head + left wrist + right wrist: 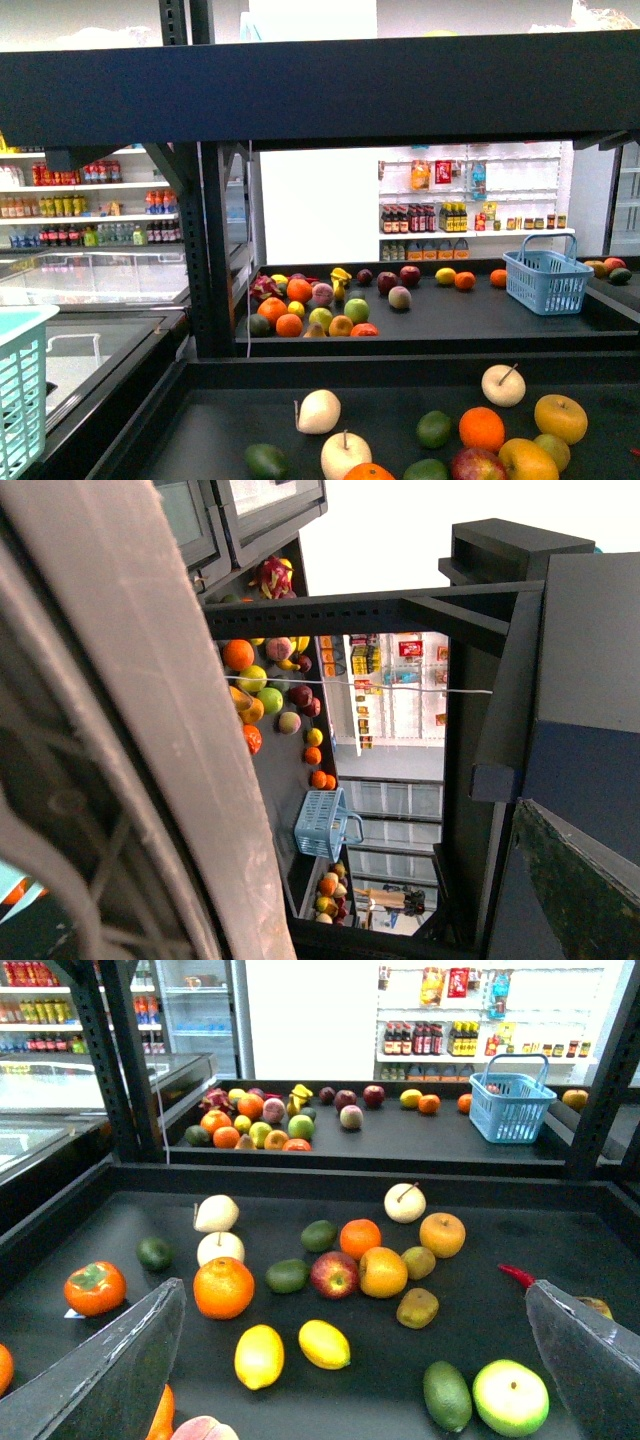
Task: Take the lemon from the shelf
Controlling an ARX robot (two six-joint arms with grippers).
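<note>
Two lemons lie side by side on the near black tray of the shelf [120, 1230] in the right wrist view: a plump one [259, 1356] and a smaller one with a tapered tip [324, 1344]. My right gripper [355, 1290] hangs open above this tray, its grey fingers [110, 1370] spread wide to either side of the fruit, holding nothing. My left gripper [400, 870] is open and empty, off beside the shelf's dark frame, looking along the far tray. The front view shows the shelf [230, 420] but neither gripper and no lemon.
Around the lemons lie an orange [223, 1287], a red apple [334, 1273], a green apple [511, 1397], an avocado [446, 1395], a persimmon [95, 1288] and a red chili [515, 1275]. A blue basket [545, 280] stands on the far tray. Black uprights [205, 250] flank the shelf.
</note>
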